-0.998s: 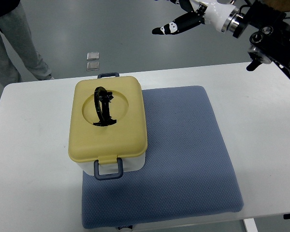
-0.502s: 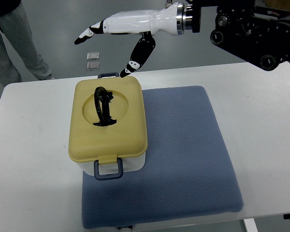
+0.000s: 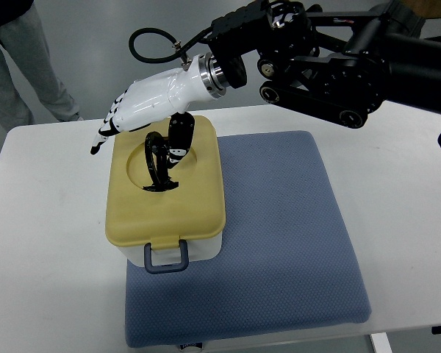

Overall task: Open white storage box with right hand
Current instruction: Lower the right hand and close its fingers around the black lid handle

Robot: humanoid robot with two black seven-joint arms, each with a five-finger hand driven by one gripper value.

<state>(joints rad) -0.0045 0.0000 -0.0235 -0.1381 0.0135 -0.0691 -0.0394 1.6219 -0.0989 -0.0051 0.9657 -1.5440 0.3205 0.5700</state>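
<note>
White right robot hand [image 3: 143, 104] has dropped over the yellow-lidded white storage box [image 3: 165, 190] | fingers spread, holding nothing | next: hook the black arched handle [image 3: 156, 162], lift straight.

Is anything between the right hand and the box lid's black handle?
No. In the top view the right hand hovers open over the yellow lid, thumb beside the black handle, nothing between them.

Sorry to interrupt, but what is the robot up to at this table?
The right hand hovers, fingers spread, over the far end of the white storage box, thumb near the black handle on its yellow lid. The lid is still shut. The box sits partly on a blue mat.
</note>
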